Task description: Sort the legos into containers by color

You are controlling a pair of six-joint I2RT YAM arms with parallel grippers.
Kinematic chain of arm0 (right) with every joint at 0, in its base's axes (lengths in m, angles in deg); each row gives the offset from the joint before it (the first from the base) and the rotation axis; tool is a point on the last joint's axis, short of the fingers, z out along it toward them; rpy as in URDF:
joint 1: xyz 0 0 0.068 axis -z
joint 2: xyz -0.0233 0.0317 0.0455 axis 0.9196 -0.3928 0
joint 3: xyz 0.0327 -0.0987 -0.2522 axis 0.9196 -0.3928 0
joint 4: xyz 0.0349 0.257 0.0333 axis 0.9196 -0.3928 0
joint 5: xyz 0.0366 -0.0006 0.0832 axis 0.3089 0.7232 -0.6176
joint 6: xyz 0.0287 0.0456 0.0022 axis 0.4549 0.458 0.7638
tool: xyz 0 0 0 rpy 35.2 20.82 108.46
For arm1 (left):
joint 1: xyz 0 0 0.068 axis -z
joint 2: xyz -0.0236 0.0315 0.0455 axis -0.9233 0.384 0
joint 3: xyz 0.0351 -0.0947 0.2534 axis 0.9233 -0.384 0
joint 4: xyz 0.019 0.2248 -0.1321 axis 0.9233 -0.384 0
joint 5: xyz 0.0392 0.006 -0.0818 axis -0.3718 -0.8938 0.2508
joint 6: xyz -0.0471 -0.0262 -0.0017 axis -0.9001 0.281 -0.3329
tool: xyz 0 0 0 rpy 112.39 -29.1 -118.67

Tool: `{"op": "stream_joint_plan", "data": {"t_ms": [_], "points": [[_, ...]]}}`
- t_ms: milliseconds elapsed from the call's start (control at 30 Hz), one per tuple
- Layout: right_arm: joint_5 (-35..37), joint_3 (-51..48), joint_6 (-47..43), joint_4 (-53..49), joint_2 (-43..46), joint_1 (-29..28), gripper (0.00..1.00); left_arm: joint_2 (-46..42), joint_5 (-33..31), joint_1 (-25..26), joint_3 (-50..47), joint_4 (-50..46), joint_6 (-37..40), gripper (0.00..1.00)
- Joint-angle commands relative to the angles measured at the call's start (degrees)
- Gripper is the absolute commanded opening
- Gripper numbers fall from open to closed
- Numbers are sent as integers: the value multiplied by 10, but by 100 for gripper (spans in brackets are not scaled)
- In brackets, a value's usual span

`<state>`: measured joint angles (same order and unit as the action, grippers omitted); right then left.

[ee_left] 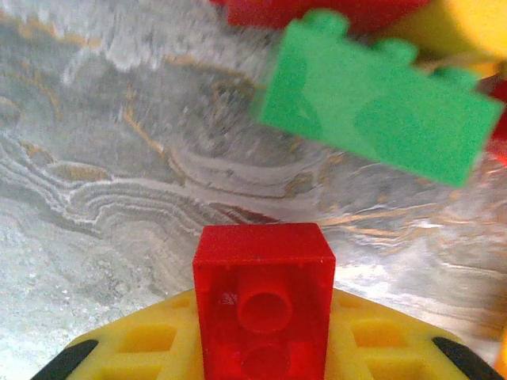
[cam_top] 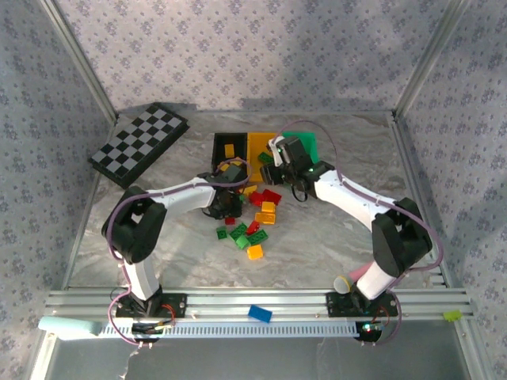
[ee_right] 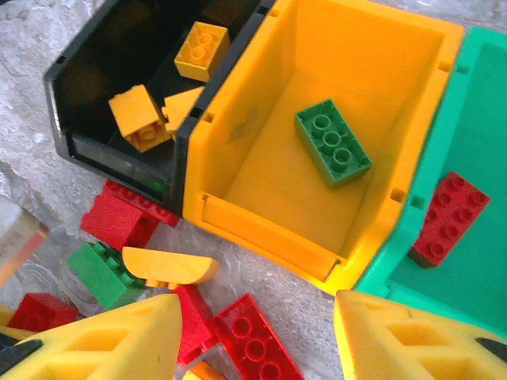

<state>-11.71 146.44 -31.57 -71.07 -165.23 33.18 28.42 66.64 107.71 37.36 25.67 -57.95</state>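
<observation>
Left wrist view: my left claw (ee_left: 261, 342) is clamped on a red brick (ee_left: 263, 273), with a yellow finger pressed against each side wall. The marbled table (ee_left: 103, 158) is below. I cannot tell whether the brick touches it or has already cleared it. A green brick (ee_left: 372, 119) lies just beyond, tilted.

From the top view, my left claw (cam_top: 228, 207) is at the left edge of the loose legos (cam_top: 255, 226), which are scattered in front of the bins. My right claw (cam_top: 279, 162) hangs over the front of the bins. In its wrist view the right claw (ee_right: 255, 309) has its fingers apart with nothing between them.

The black bin (ee_right: 71, 103) holds yellow bricks (ee_right: 202, 49). The yellow-orange bin (ee_right: 261, 237) holds a long green brick (ee_right: 333, 142), and the green bin (ee_right: 475, 103) holds a long red brick (ee_right: 447, 218). So I judge my red one belongs in the green bin.

I expect the brick to be very light and quite rigid, so a firm squeeze should not harm it. Its glossy plastic may slip or twist between my fingers. The flat side walls, held squarely near the middle, are the best place to grip, not the studs or a corner. A drop should only make it bounce, but it could land in the wrong bin.
</observation>
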Motion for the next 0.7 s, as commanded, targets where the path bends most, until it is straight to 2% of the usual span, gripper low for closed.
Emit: {"op": "stream_joint_plan", "data": {"t_ms": [0,233,667], "points": [[-8,-21,14,4,22,14,55,-31,-22,9,47,-10,36,23],[-3,-61,31,7,62,42,55,-11,-29,11,126,-3,86,24],[-21,-157,76,14,144,125,55,131,22,11,362,-19,138,24]]}}
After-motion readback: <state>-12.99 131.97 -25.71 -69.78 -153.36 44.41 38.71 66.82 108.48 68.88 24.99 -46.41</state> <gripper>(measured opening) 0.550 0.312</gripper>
